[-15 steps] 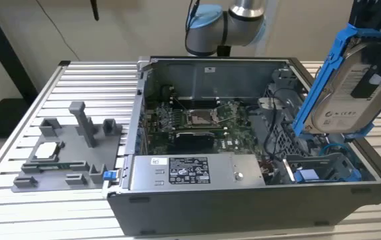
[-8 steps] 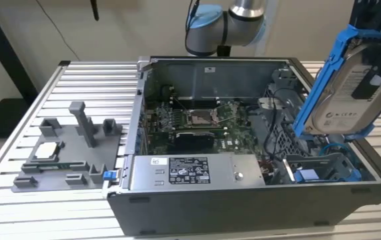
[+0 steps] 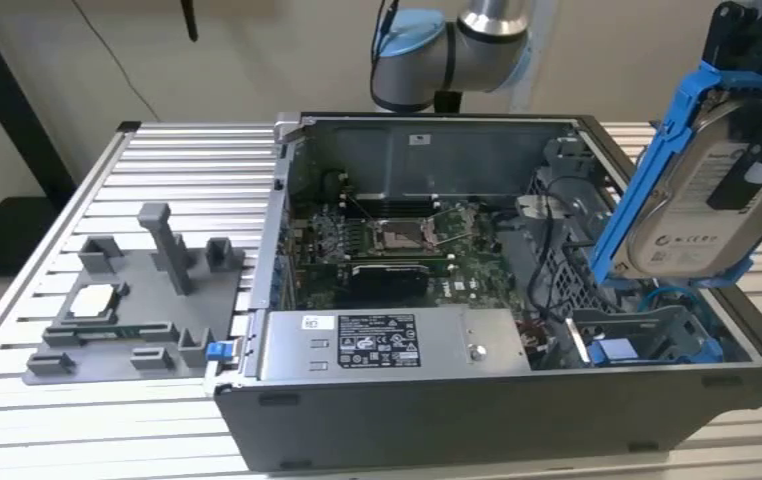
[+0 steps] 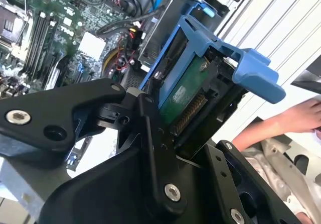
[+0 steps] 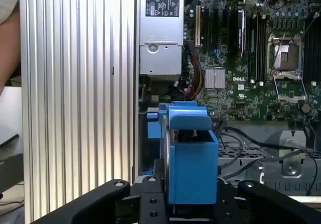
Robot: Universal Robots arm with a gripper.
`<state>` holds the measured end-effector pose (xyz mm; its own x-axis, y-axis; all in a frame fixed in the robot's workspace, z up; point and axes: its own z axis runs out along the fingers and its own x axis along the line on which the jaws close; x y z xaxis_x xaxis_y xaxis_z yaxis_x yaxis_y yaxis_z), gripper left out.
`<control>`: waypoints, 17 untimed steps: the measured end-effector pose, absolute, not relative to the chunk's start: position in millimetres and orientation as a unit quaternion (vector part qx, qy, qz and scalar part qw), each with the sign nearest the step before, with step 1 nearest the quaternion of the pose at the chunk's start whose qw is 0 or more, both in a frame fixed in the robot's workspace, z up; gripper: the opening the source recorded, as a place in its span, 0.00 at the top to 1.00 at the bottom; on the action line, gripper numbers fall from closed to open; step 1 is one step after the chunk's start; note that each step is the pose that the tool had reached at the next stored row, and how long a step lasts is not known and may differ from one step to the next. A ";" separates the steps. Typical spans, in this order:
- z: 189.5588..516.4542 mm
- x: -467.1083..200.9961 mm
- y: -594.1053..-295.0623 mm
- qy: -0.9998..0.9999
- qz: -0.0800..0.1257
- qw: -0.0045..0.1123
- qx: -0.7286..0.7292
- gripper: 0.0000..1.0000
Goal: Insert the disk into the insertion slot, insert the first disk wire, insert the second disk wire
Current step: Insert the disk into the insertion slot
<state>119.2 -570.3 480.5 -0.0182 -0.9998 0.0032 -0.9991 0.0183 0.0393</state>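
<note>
The disk [image 3: 675, 230], in its blue frame, is clamped tight between the pincer's [image 3: 739, 170] black fingers. It hangs tilted over the drive bay [image 3: 621, 320], which lies just below the pincer. The exterior view shows the disk's white printed label, and the second wrist view shows its green circuit board [image 4: 185, 91]. Beyond the pincer lie the power-supply box [image 5: 160, 33], with a black-and-white sticker, and the motherboard [image 5: 251, 58]. A person's arm [image 4: 281, 126] is beyond the table's edge.
</note>
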 end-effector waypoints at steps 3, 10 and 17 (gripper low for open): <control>478.4 119.7 -572.1 -0.713 -0.013 0.015 0.700 1.00; 474.2 121.8 -577.1 -0.713 -0.013 0.015 0.700 1.00; 468.6 123.2 -579.4 -0.713 -0.013 0.015 0.700 1.00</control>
<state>123.2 -579.4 468.6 -0.0182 -0.9998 0.0026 -0.9990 0.0183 0.0396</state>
